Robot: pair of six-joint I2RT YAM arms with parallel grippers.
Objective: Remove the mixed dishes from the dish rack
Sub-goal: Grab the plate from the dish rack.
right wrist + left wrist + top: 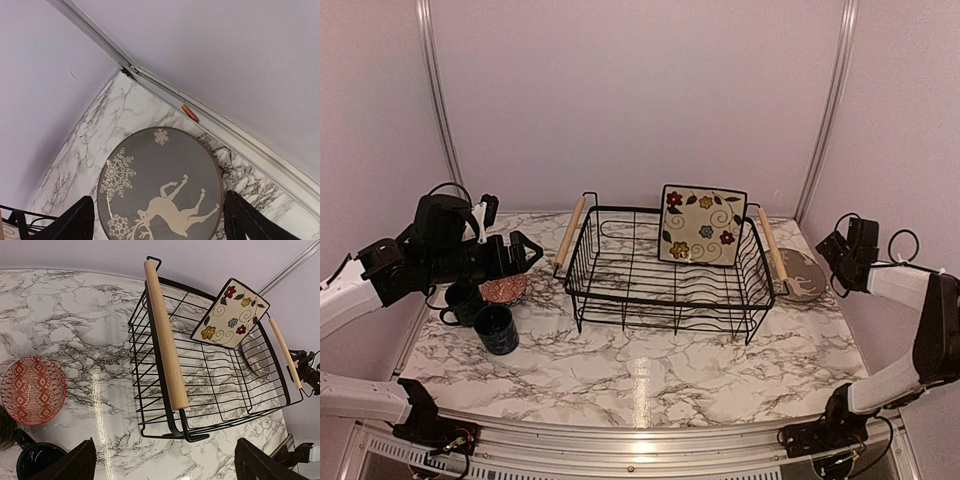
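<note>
Left tool [165, 450] agape near bowl [32, 390]; floral plate [229, 314] inside dish rack [165, 340]

Two dark mugs [463, 300] [497, 328], one red-patterned bowl [505, 290], one round grey deer plate [804, 275], one square cream floral plate [701, 225], and one black wire dish rack [665, 300] with two wooden handles [570, 233] [769, 245]

You face pale lilac walls [640, 100] joined by metal strips [438, 100]; your marble-patterned table [720, 375] carries a bright glare [642, 385] near its front edge.
</note>
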